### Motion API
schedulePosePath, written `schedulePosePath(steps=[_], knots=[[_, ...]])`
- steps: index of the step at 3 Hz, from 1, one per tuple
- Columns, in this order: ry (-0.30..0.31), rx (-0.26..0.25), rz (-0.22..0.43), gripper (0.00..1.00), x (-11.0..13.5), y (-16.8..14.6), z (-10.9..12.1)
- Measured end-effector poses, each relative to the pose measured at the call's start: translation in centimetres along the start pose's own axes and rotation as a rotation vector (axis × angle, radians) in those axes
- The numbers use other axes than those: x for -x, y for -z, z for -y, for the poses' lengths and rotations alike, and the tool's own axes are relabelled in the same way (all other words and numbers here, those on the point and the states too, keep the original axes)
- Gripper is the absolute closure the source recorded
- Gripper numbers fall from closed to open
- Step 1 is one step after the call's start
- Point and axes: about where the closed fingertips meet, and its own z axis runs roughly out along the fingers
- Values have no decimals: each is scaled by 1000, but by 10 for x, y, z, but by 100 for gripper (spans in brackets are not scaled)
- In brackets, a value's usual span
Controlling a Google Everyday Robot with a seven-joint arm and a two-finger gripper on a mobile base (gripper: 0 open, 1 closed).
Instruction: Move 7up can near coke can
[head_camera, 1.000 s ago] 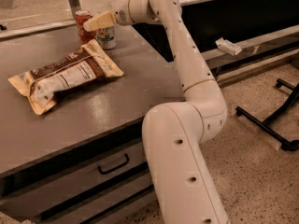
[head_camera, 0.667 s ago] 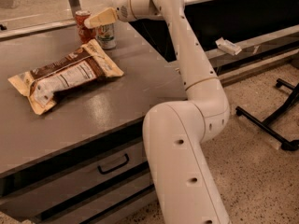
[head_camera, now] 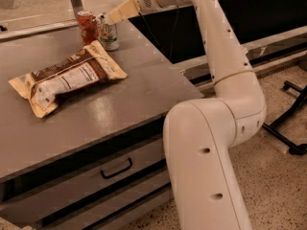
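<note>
- The grey worktop point(head_camera: 144, 87) fills the left part of the view, and both cans stand upright near its far edge, at about 11 o'clock in the picture.
- The coke can point(head_camera: 87, 27) is red with a silver top.
- The 7up can point(head_camera: 109, 33), pale with green lettering, stands just beside the coke can on its 3 o'clock side. Only a narrow gap shows between them.
- The end effector point(head_camera: 107, 19) sits at the top of the 7up can, reaching in from the can's 2 o'clock side. Whether it is open or closed, and whether it has hold of the can, cannot be told.
- The white arm point(head_camera: 216, 42) rises from a thick base at 5 o'clock and bends back over the worktop's right edge towards the cans.
- A brown-and-cream snack bag point(head_camera: 67, 78) lies flat on the worktop at the cans' 7 o'clock. Its upper corner is near the foot of both cans.
- Under the worktop's front edge is a drawer with a dark handle point(head_camera: 115, 168).
- At 3 o'clock, a black stand leg point(head_camera: 288, 128) rests on the speckled floor point(head_camera: 278, 190).
</note>
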Motion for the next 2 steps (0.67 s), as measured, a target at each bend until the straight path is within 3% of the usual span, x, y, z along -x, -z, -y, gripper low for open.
schedulePosePath(steps=[1, 2], knots=[[37, 2, -221, 0, -23, 36, -19], [31, 40, -275, 0, -37, 39, -27]])
